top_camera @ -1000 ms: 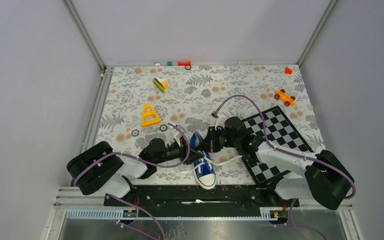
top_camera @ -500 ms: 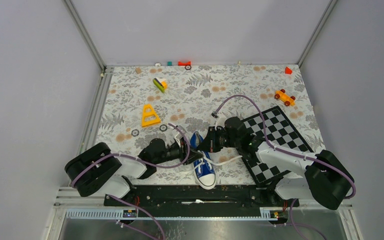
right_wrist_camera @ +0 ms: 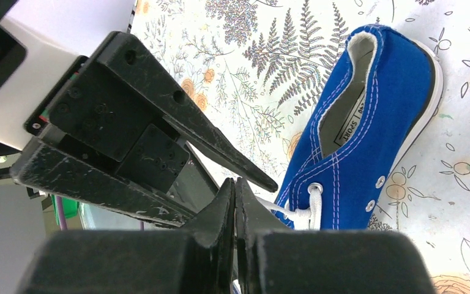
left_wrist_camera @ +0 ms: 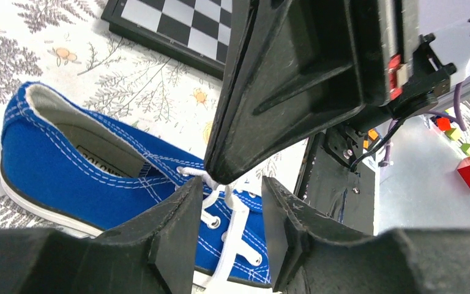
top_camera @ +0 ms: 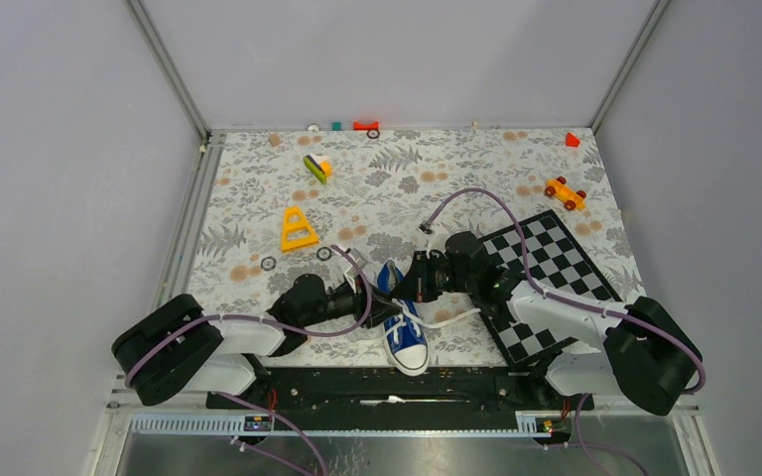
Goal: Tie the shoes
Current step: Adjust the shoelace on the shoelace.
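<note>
One sneaker (left_wrist_camera: 55, 165) | right gripper (right_wrist_camera: 234, 190) pinching laces (right_wrist_camera: 287, 211) | left gripper (left_wrist_camera: 231, 202) parted

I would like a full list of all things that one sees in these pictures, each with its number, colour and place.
sneaker: 1, blue with white sole, near edge, between the arms
laces: white, one end trailing toward the chessboard
chessboard: 1, black and white, right side
cone: 1, yellow, left of centre
toy car: 1, orange, far right
small toy: 1, green and yellow, far left part
block: 1, red, far right corner
red piece: 1, far edge, middle
rings: 3, black, two near the left arm, one at the far edge
table cover: 1, grey floral
left gripper: black, jaws apart, at the laces
right gripper: black, shut on a lace
</note>
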### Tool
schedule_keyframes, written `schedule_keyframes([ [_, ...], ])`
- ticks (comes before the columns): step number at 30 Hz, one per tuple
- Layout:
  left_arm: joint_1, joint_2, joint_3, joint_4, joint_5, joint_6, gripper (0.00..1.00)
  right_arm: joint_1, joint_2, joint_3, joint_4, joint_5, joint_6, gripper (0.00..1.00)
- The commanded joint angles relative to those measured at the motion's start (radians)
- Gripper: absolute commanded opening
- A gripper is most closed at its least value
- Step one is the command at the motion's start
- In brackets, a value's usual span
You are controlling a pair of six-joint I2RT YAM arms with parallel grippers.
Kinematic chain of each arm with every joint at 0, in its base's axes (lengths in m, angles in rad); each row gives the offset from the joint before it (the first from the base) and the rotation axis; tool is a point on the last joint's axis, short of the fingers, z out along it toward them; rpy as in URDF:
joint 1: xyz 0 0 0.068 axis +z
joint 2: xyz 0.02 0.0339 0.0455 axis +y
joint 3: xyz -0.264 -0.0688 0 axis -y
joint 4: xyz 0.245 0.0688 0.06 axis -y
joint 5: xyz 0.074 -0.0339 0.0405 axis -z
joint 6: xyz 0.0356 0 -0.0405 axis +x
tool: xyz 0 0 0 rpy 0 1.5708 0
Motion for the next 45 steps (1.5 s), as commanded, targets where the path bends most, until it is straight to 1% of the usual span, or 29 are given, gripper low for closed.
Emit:
schedule_keyframes([
  [1,-0.006,0.045,0.014,0.088,-0.008,0.005,0.43,-0.001,0.003,0.045,0.046,-0.027,0.008,0.00],
  [6,-0.007,0.107,0.013,0.167,0.014,-0.016,0.38,-0.002,0.002,0.045,0.044,-0.027,0.007,0.00],
  [10,-0.010,0.146,0.009,0.245,0.015,-0.045,0.38,-0.002,0.004,0.046,0.044,-0.026,0.007,0.00],
  [17,-0.013,0.168,0.015,0.274,0.016,-0.051,0.36,-0.003,0.008,0.048,0.041,-0.028,0.007,0.00],
  [23,-0.013,0.185,0.014,0.279,0.022,-0.053,0.26,-0.001,0.009,0.048,0.043,-0.028,0.008,0.00],
  [25,-0.013,0.181,0.007,0.280,0.013,-0.054,0.27,-0.002,0.009,0.046,0.043,-0.028,0.008,0.00],
  [27,-0.012,0.168,-0.003,0.279,-0.004,-0.052,0.32,-0.002,0.008,0.044,0.041,-0.028,0.007,0.00],
  [29,-0.013,0.155,-0.006,0.271,-0.008,-0.047,0.33,-0.002,0.008,0.045,0.043,-0.026,0.008,0.00],
  [32,-0.013,0.155,0.005,0.254,0.004,-0.043,0.31,-0.002,0.010,0.046,0.046,-0.029,0.009,0.00],
  [36,-0.013,0.185,0.009,0.279,0.017,-0.054,0.26,-0.002,0.009,0.048,0.048,-0.028,0.011,0.00],
  [37,-0.013,0.192,0.007,0.289,0.018,-0.059,0.26,-0.002,0.009,0.047,0.046,-0.028,0.011,0.00],
  [40,-0.014,0.207,-0.001,0.309,0.014,-0.064,0.31,-0.003,0.005,0.044,0.044,-0.025,0.012,0.00],
  [45,-0.016,0.221,-0.002,0.321,0.014,-0.066,0.30,-0.002,0.003,0.041,0.045,-0.021,0.016,0.00],
])
